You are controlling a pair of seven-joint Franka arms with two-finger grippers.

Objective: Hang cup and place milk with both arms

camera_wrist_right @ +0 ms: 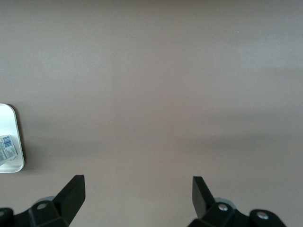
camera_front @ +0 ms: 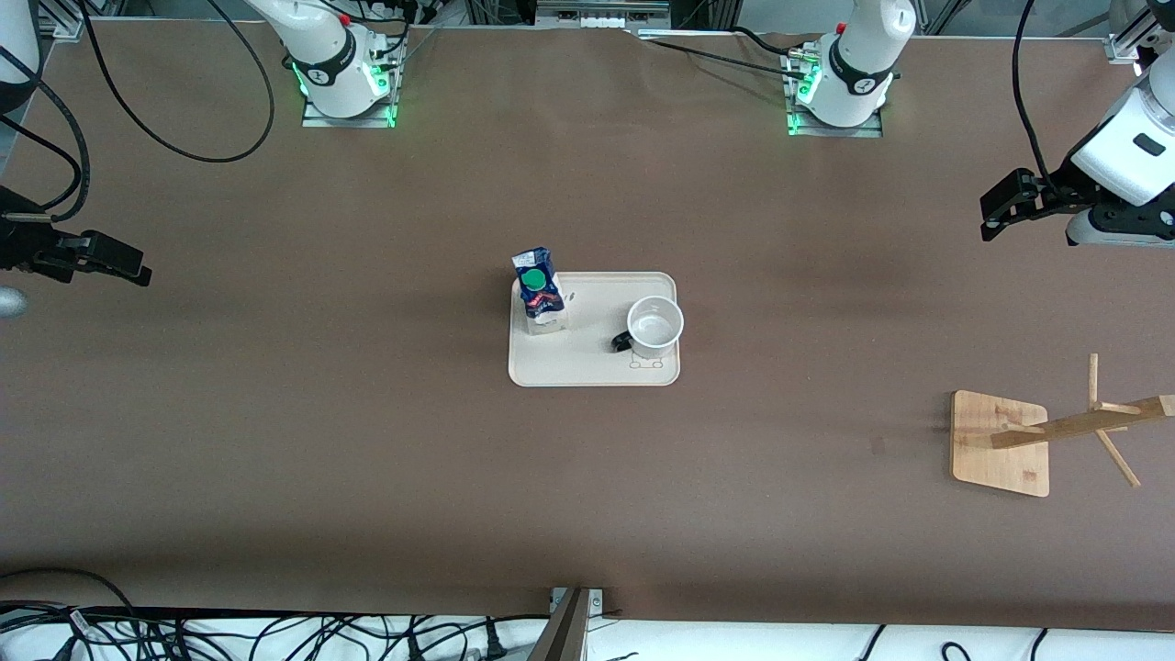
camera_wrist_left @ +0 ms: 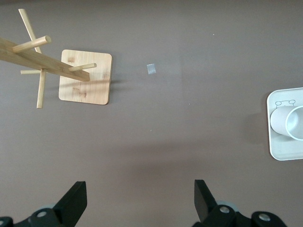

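The white cup (camera_front: 655, 327) stands upright on a cream tray (camera_front: 594, 372) at mid-table, its black handle toward the milk. The milk (camera_front: 539, 292), a blue and white carton with a green cap, stands on the tray's corner toward the right arm's end. My left gripper (camera_front: 993, 213) hangs open and empty over the bare table at the left arm's end; its wrist view shows the left gripper (camera_wrist_left: 140, 198), the cup (camera_wrist_left: 289, 122) and the tray (camera_wrist_left: 283, 154). My right gripper (camera_front: 128, 264) hangs open and empty at the right arm's end; its wrist view shows the right gripper (camera_wrist_right: 137, 196) and the milk (camera_wrist_right: 7, 147).
A wooden peg rack (camera_front: 1001, 443) on a square base stands at the left arm's end, nearer the front camera than the left gripper; the rack (camera_wrist_left: 86, 77) also shows in the left wrist view. A small grey mark (camera_wrist_left: 151, 69) lies beside it. Cables run along the table's front edge.
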